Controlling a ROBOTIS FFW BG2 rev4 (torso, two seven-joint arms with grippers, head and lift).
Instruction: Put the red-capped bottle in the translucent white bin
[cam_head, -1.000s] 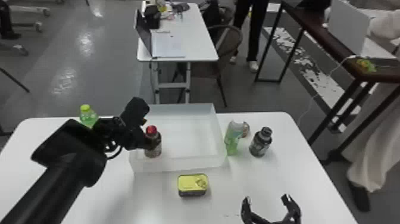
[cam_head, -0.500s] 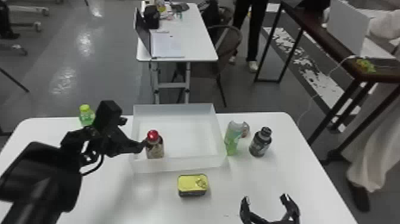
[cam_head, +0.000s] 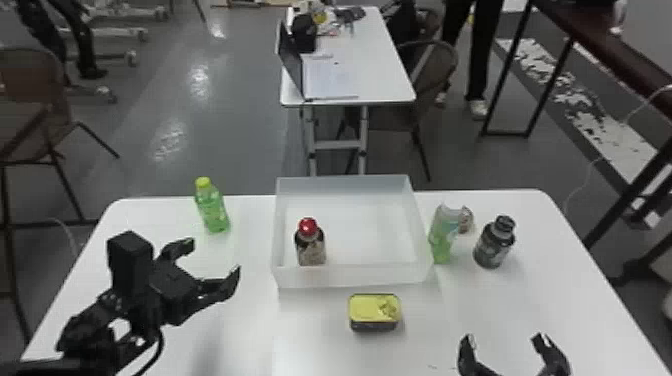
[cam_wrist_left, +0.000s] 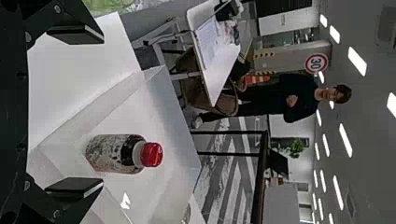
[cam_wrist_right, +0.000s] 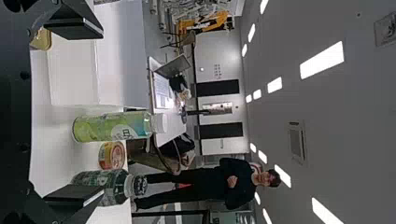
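White table (cam_head: 545, 305), red-capped bottle (cam_head: 311, 245) upright inside translucent white bin (cam_head: 350, 278) at its 8 o'clock, my left gripper (cam_head: 215, 255) spread and empty at 9, right gripper (cam_head: 505, 340) likewise at 4; probably light, stiff, slickish, best pinched mid-body.

Site: I worked in a lab or workshop, which one I couldn't tell | ahead: I saw a laptop (cam_head: 291, 65) on a white desk (cam_head: 375, 60), glossy grey floor (cam_head: 240, 125) | beyond: traffic cone (cam_wrist_left: 258, 79), red-rimmed round sign (cam_wrist_left: 316, 63), orange machinery (cam_wrist_right: 210, 22) | overhead: bright panel lights (cam_wrist_right: 322, 60) in rows
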